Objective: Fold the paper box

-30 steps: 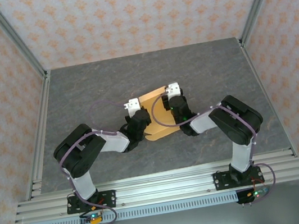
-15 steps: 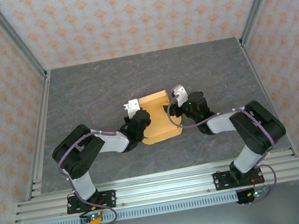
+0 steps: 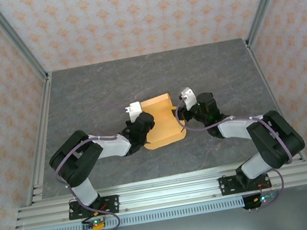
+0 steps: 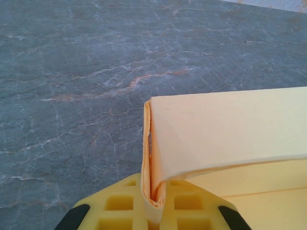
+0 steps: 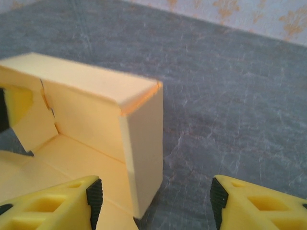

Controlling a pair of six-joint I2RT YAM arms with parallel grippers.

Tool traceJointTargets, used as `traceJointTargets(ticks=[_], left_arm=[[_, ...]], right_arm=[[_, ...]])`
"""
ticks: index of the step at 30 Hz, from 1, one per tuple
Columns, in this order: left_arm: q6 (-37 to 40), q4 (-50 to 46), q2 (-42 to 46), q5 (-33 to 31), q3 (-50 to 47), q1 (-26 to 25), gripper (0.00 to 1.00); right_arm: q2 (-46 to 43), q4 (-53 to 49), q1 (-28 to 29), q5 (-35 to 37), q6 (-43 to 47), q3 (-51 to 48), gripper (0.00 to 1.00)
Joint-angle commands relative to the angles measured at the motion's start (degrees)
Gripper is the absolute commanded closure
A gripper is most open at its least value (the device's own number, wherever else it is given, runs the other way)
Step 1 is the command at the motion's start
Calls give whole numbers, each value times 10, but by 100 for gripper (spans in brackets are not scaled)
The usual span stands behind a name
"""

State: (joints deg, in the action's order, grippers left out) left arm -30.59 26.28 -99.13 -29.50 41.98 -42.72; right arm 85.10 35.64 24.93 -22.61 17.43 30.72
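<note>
paper box [image 3: 164,128]: sits mid-table, slightly toward the near side, between both grippers.
table [image 3: 108,87]: leaves wide bare grey top behind the box and to both sides, out to the side rails [image 3: 43,138]; tighter on the near side.
left gripper [image 4: 154,201]: clamps the doubled paper at the box's left wall, yellow fingers [image 4: 120,208] tight together on it.
right gripper [image 5: 153,205]: stands spread apart, straddling the box's upright right wall at its corner; impossible to tell whether touching it.
hidden: box's left edge under the left gripper from above; near part of the box cut off at the bottom of both wrist views; small slits in the far wall hard to read.
versus 1 s ago: right gripper off the top of the box and out at its right edge, right arm [image 3: 243,130] swung further right; left grip unchanged.
</note>
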Motion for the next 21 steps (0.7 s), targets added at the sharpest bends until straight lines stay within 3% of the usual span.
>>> traceJointTargets(ticks=[1, 9, 13, 16, 18, 21], left_arm=[[-43, -56, 32, -38, 11, 4, 100], [-68, -62, 23, -10, 21, 5, 100], [-84, -50, 21, 5, 16, 5, 100], [-90, -49, 26, 2, 10, 5, 100], [-90, -51, 30, 0, 8, 5, 100], [-90, -50, 30, 4, 11, 5, 100]], right_arm=[[26, -48, 2, 13, 6, 50, 37], [96, 56, 69, 87, -37, 91, 37], [141, 139, 99, 289, -56, 104, 47], [159, 177, 99, 356, -63, 107, 57], [167, 174, 100, 367, -64, 114, 57], [180, 187, 101, 372, -64, 119, 47]])
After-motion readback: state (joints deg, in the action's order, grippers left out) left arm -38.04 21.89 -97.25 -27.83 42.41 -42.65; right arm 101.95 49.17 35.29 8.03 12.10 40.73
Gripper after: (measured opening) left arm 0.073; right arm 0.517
